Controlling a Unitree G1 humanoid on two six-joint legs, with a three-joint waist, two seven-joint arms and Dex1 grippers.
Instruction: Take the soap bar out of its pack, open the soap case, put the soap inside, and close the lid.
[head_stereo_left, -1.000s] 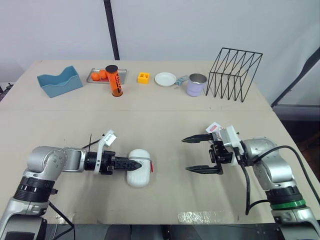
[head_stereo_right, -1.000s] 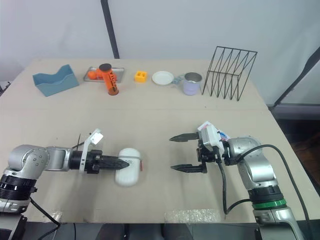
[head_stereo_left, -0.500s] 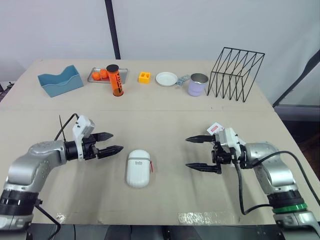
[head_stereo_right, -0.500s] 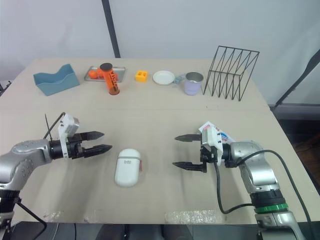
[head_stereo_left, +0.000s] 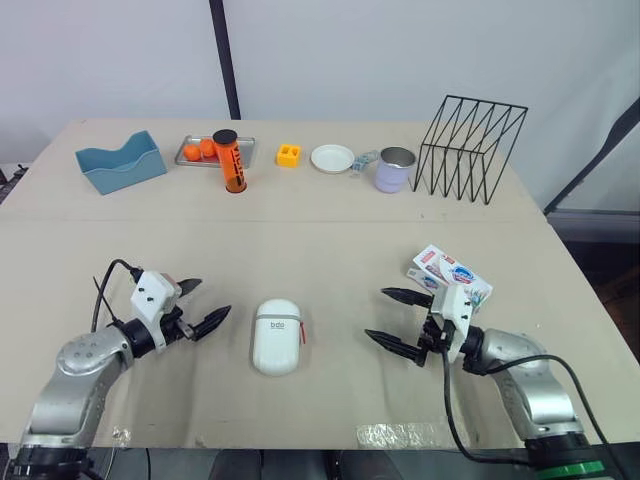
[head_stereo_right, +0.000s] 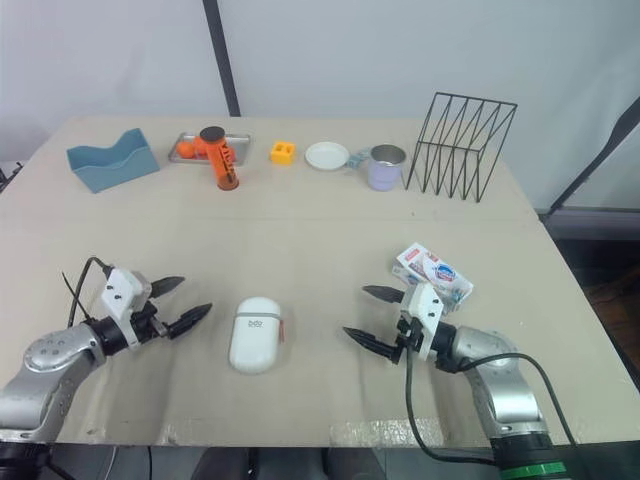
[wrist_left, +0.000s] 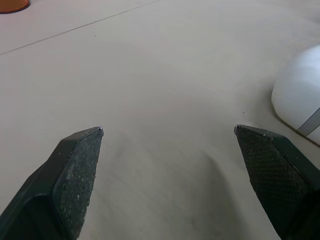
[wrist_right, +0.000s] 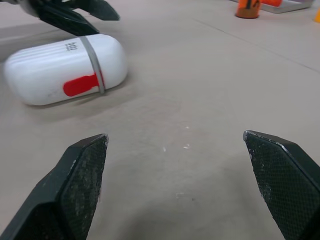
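The white soap case (head_stereo_left: 277, 336), lid down with a red latch on its right side, lies on the table between my arms; it also appears in the right wrist view (wrist_right: 65, 68). The soap pack (head_stereo_left: 451, 273), white with blue and red print, lies on the table behind my right wrist. My left gripper (head_stereo_left: 203, 307) is open, a short way left of the case, empty. My right gripper (head_stereo_left: 388, 318) is open, about a hand's width right of the case, empty. The left wrist view catches the case's rounded end (wrist_left: 301, 92) beside one fingertip.
Along the far edge stand a blue holder (head_stereo_left: 120, 162), a metal tray (head_stereo_left: 192, 160) with orange items, an orange can (head_stereo_left: 230, 160), a yellow block (head_stereo_left: 288, 155), a white dish (head_stereo_left: 331, 158), a lilac mug (head_stereo_left: 394, 170) and a black wire rack (head_stereo_left: 470, 147).
The left arm has drawn back to the left and the right arm has lowered. The left gripper, which was against the case a second ago, now stands clear of it. The soap pack has come into sight.
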